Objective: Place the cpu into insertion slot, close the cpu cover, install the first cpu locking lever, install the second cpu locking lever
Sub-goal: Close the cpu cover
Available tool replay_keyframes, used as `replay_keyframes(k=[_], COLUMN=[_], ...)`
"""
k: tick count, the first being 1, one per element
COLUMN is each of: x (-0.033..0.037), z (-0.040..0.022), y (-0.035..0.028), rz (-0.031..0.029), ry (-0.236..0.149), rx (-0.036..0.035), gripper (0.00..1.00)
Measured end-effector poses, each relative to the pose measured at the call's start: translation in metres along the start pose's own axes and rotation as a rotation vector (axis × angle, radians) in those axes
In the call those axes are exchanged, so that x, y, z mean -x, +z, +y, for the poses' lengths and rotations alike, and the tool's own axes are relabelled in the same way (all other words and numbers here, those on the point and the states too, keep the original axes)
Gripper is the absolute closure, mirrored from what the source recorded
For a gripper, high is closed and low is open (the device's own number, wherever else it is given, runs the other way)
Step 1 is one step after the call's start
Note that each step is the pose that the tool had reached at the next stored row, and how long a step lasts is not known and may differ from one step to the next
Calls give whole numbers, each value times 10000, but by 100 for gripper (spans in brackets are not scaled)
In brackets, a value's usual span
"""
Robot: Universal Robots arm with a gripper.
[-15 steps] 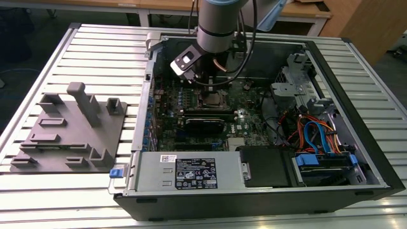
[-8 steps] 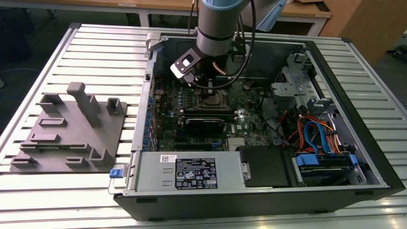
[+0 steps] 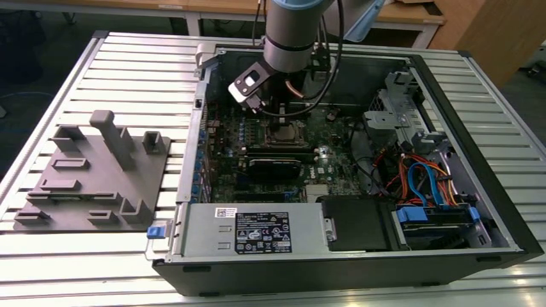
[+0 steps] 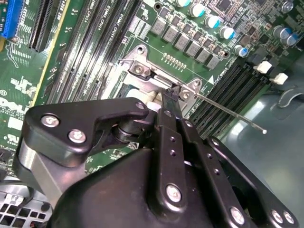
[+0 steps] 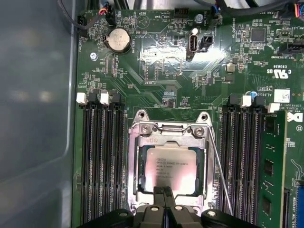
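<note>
A: State of the gripper [image 5: 164,192]?
B: Fingers pinched together, nothing between them, tips at the cpu cover [image 5: 173,137] edge.
A: And the cpu [image 5: 171,168]?
B: Seated in the insertion slot [image 5: 132,171], cover down over it. One locking lever [image 5: 221,178] slants away toward the memory slots [image 5: 242,161].

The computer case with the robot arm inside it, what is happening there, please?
The robot's gripper is down inside the open computer case, with its fingertips together at the edge of the processor socket. The chip lies in the socket, and the cover frame looks folded down around it. A thin wire lever beside the socket stands out at a slant, seemingly not latched.
</note>
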State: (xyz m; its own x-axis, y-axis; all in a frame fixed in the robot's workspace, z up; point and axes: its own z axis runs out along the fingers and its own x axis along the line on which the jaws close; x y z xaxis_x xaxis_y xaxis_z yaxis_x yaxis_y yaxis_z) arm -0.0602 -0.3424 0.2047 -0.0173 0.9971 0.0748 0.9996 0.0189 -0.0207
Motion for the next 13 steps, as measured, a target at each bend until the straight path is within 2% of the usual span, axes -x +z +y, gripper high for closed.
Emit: replay_keyframes(k=[3,10,13], x=[0,3,3], z=[6,181,191], y=[-3,-3,-3], rz=[2,0,-1], ry=[0,0,1], rx=[2,0,0], gripper=[89,89,89])
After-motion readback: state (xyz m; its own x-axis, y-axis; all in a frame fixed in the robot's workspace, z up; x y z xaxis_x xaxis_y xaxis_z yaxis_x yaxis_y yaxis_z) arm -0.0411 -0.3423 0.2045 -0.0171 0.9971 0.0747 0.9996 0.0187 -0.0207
